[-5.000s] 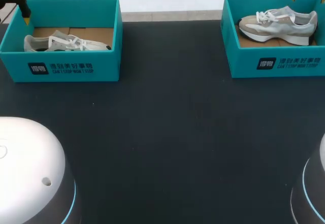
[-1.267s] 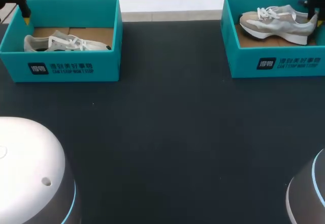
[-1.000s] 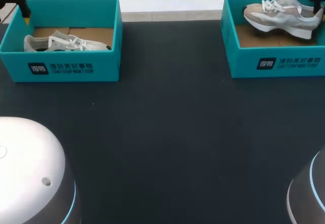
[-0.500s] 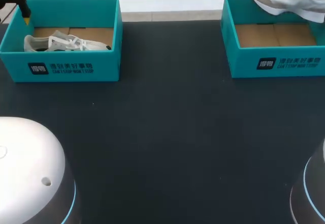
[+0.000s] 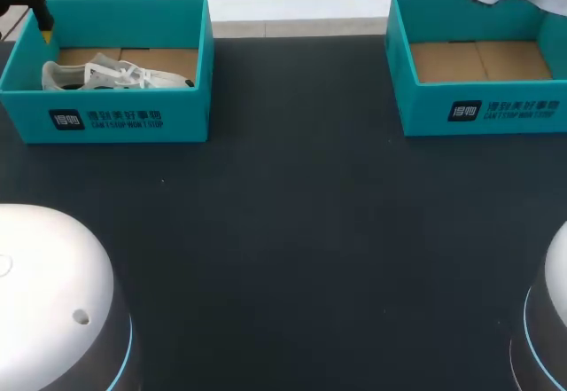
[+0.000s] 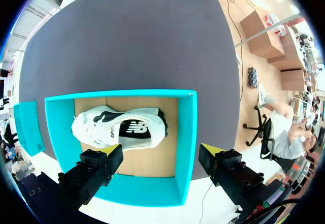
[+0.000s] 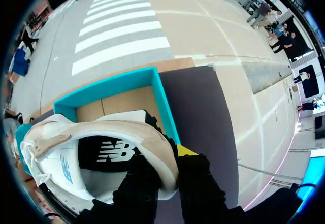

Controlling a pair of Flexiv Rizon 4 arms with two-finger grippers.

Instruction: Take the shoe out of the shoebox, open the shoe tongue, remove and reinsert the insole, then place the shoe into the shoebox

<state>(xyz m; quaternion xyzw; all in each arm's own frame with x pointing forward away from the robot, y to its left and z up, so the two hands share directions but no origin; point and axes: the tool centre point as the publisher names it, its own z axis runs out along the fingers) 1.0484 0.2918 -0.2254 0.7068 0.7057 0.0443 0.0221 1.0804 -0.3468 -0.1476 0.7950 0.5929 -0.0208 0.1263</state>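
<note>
Right gripper [image 7: 170,155] clamped the heel collar of the beige shoe [image 7: 86,142], held above the right shoebox [image 5: 483,112]. Light, soft upper probably sagged; the stiff heel seemed the best hold. Left gripper [image 6: 160,152] gaped wide over the left shoebox [image 6: 185,132].

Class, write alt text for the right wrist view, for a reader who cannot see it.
The right claw grips the heel of a beige and white lace-up sneaker, holding it above an open teal cardboard shoebox. The shoebox's brown floor shows beyond the shoe, and it stands on a dark grey table.
</note>
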